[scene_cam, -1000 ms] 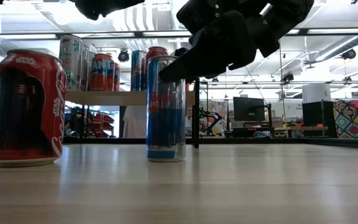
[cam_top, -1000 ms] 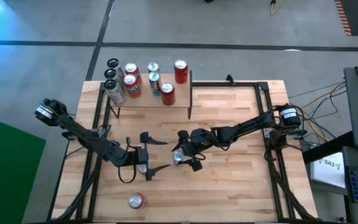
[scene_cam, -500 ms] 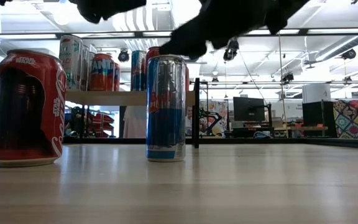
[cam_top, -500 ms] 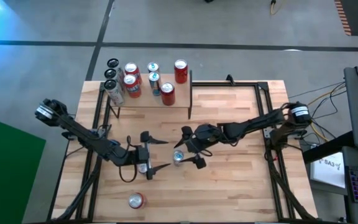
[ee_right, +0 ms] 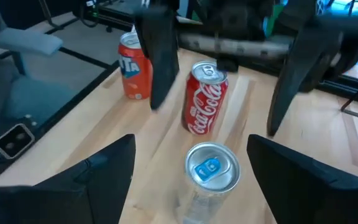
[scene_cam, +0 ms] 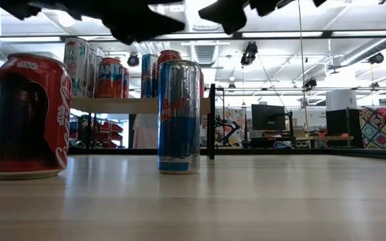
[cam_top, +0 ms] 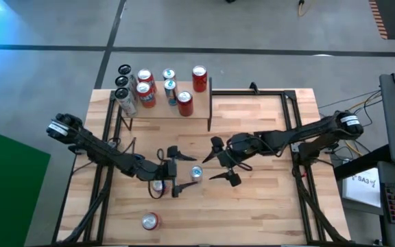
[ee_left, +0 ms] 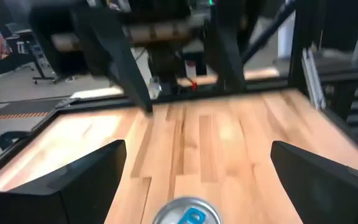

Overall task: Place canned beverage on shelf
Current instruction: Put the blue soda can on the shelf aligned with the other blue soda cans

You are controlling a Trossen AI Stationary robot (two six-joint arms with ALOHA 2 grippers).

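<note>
The table [cam_top: 266, 206] is made of light butcher-block wood, finished smooth with a soft sheen, and is framed in black metal tubing. The shelf [cam_top: 199, 108] is formed of paler wood on thin black metal uprights. The slim blue and silver can [scene_cam: 179, 117] is seen as glossy metal with bright reflections, its lid [ee_right: 212, 167] bare brushed aluminium. The red cola can [scene_cam: 29, 115] is glossy printed metal. The gripper fingers [ee_left: 61, 186] are rendered in matt black plastic
</note>
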